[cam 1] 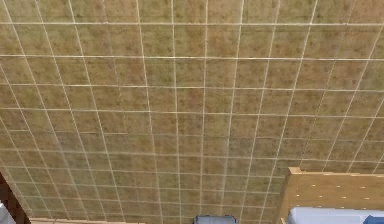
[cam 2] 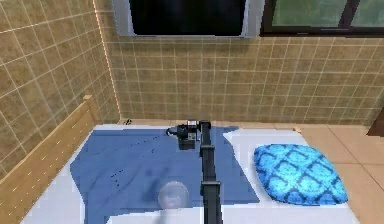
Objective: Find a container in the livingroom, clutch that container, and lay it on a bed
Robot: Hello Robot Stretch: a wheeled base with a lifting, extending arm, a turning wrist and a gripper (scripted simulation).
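Observation:
A small, pale, see-through rounded container [cam 2: 172, 195] lies on the blue blanket [cam 2: 130, 170] of a bed, just left of the dark arm bar [cam 2: 208, 175]. Farther up the bed, the gripper [cam 2: 181, 132] stands at the bar's far end, apart from that container. Only bare blanket lies behind its fingers, so it holds nothing.
A blue patterned pillow [cam 2: 298, 172] rests on the bed's right part. A wooden bed frame [cam 2: 45, 150] runs along the left. Tiled walls [cam 2: 200, 85] carry a dark framed pane [cam 2: 185, 15] and a window [cam 2: 320, 12]. In the forward view a tiled wall [cam 1: 190, 100] stands close, with a wooden board [cam 1: 335, 185] at lower right.

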